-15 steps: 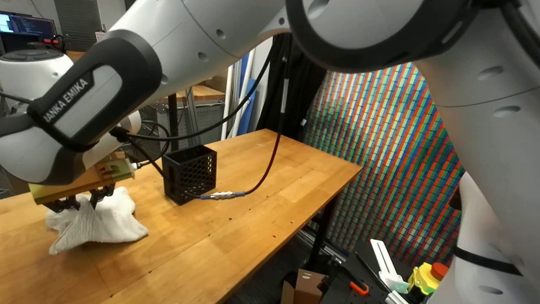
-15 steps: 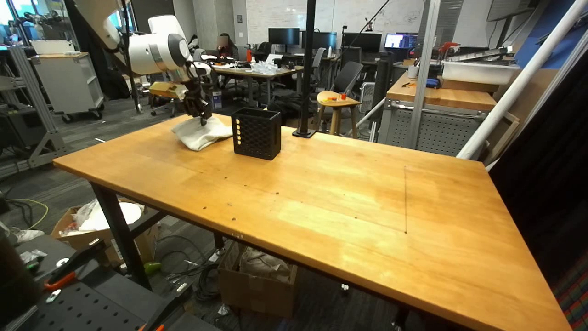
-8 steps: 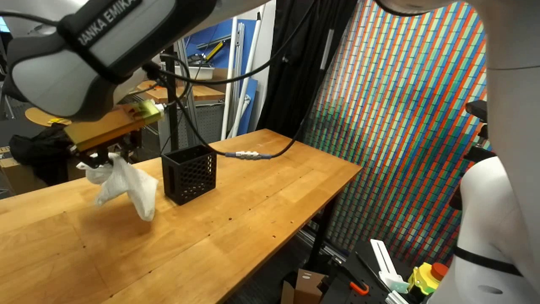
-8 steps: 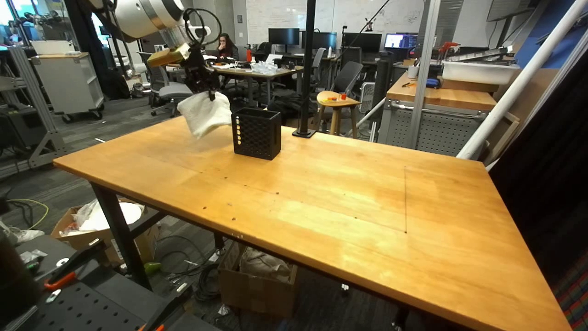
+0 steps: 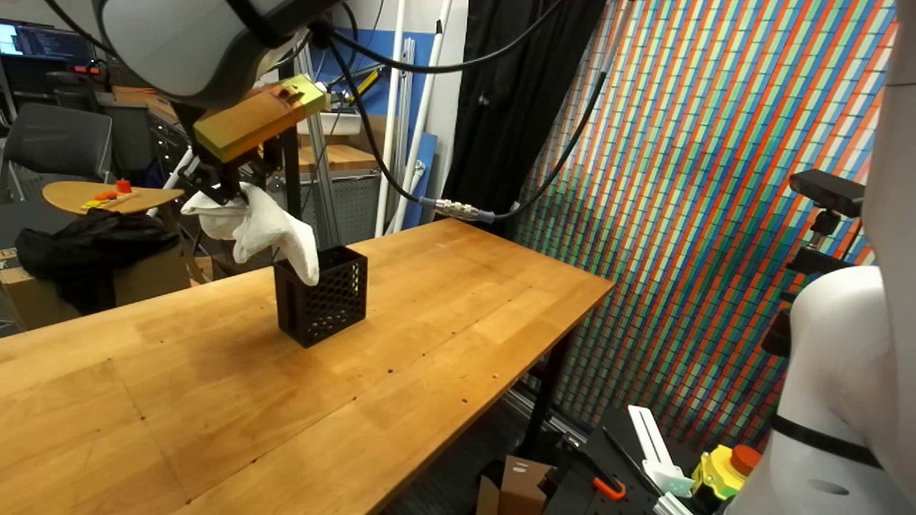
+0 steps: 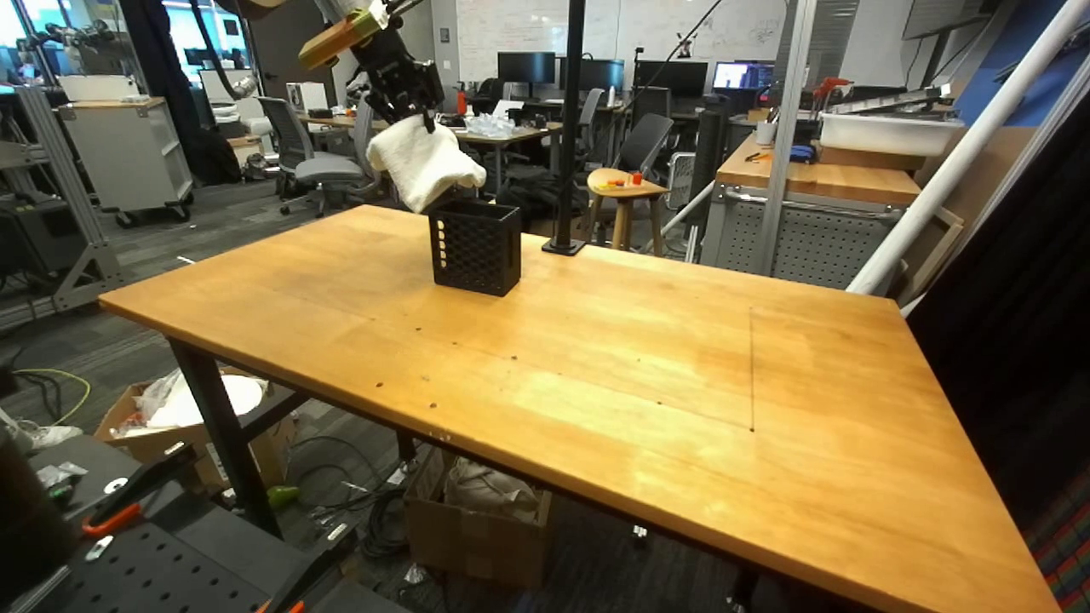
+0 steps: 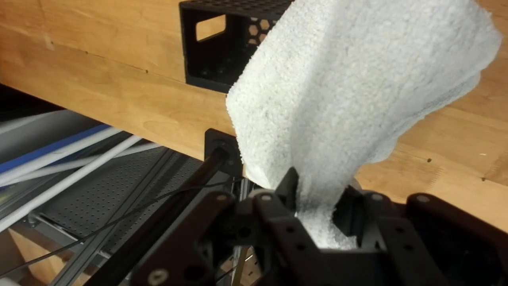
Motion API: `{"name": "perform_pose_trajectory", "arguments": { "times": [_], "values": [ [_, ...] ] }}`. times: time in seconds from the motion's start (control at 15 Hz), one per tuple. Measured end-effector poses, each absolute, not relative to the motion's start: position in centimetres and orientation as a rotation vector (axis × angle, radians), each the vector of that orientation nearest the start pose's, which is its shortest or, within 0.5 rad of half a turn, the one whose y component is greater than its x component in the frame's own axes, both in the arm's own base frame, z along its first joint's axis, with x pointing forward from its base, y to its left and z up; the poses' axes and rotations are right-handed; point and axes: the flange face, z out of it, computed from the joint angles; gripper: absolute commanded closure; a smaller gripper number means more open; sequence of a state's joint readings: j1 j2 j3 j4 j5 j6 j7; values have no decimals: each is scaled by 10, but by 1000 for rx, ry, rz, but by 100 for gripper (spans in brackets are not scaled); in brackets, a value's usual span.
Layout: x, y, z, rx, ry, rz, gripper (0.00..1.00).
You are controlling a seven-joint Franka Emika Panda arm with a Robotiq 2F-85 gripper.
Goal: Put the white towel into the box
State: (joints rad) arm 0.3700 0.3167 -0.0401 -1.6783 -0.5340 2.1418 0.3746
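The white towel [image 5: 268,225] hangs crumpled in the air from my gripper [image 5: 236,194]. In an exterior view it is above and beside the black box [image 6: 477,255], and its lower edge overlaps the box's near-left rim. The towel [image 7: 357,79] fills much of the wrist view and partly hides the box [image 7: 212,59], whose open mouth shows at the upper left. The gripper's fingers [image 7: 320,186] are shut on a bunched part of the towel. The box stands upright on the wooden table [image 6: 681,409]; what shows of its inside is dark.
A black post [image 6: 569,128] with a base plate stands at the table's back edge, just beyond the box; its base [image 7: 224,149] shows in the wrist view. A cable [image 5: 458,209] hangs from the arm. A stool [image 6: 626,189] stands behind the table.
The towel was on the table a second ago. My gripper has lifted it and carried it toward the box, and it now hangs higher, beside and over the box's edge. The box has not moved.
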Motion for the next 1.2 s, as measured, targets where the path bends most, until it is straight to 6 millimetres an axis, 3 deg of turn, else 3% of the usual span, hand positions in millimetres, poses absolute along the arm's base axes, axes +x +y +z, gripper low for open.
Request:
{"name": "perform_pose_trajectory", "arguments": {
  "times": [0.53,1.2],
  "values": [
    [648,136,431,-3521,-435,-438,94],
    [634,116,375,-3484,-455,-365,94]
  ]
}}
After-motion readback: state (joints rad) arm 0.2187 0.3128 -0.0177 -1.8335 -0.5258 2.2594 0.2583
